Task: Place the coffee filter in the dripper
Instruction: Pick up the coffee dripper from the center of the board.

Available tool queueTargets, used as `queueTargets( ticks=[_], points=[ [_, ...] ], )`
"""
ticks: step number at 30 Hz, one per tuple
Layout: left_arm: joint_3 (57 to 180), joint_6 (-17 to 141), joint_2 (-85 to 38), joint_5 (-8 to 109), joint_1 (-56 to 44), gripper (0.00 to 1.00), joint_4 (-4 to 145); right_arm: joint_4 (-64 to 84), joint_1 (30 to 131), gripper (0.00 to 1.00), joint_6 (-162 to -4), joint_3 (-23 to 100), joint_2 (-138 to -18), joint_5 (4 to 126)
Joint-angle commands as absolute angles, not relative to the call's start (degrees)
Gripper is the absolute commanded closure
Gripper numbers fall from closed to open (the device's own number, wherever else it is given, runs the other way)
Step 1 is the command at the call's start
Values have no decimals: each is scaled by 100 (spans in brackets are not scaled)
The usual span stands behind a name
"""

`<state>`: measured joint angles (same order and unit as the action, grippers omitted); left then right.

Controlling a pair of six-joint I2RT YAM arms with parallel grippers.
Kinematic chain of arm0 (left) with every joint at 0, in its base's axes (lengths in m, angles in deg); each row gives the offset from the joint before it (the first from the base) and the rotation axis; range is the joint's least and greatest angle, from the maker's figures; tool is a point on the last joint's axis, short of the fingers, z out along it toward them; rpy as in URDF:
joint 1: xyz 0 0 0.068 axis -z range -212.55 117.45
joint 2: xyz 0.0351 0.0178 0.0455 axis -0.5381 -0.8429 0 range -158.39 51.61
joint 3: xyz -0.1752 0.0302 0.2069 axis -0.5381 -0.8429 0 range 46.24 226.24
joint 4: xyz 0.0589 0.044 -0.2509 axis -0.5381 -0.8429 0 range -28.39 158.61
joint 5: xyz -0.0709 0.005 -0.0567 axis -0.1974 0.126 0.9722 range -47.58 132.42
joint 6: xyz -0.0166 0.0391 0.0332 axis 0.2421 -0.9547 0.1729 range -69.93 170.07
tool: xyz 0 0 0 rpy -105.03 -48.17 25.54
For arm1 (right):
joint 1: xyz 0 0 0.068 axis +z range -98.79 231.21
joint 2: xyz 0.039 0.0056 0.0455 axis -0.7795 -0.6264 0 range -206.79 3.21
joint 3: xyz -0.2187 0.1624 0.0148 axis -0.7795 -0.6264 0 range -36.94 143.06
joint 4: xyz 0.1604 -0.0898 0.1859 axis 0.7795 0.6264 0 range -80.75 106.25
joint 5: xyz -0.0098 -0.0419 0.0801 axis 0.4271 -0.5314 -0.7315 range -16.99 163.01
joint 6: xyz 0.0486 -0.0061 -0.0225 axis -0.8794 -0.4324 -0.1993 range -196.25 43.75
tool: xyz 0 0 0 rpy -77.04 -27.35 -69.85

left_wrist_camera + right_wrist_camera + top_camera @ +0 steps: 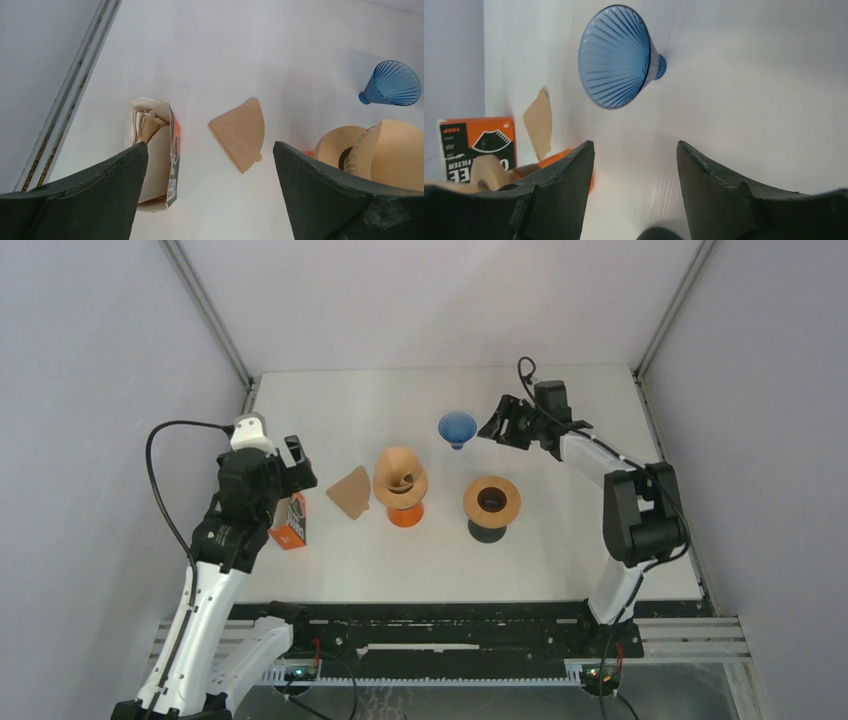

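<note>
Orange dripper (405, 515) is mostly cut off behind left pincer (210, 150) in its wrist view. Coffee filter (240, 134) lies flat on tabletop (250, 50), just ahead of that pincer, jaws apart and empty. Right pincer (634, 146) is apart too, facing blue dripper (616, 55).

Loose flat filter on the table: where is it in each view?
Top external: filter left of centre, right of the orange box.
Left wrist: filter mid-frame, above the gap between the jaws.
Right wrist: filter at left, mid-height.
Shared landmark: the blue dripper, in all three.
</note>
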<state>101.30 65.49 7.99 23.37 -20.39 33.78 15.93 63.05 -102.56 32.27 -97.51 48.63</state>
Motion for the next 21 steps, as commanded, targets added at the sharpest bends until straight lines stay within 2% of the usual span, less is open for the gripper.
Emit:
queueTargets(
  ticks=[1,11,21],
  points=[
    [10014,6458,761,2372,-2093,0,3567,1312,6455,31,-10259,3898,-10265,5147],
    [10025,6447,693,2431,-2088,0,3571,1519,6603,38,-10460,5200,-11620,5188],
    [10017,6433,713,2466,-2086,0,3573,1891,6668,53,-10258,5569,-11918,5348]
  ],
)
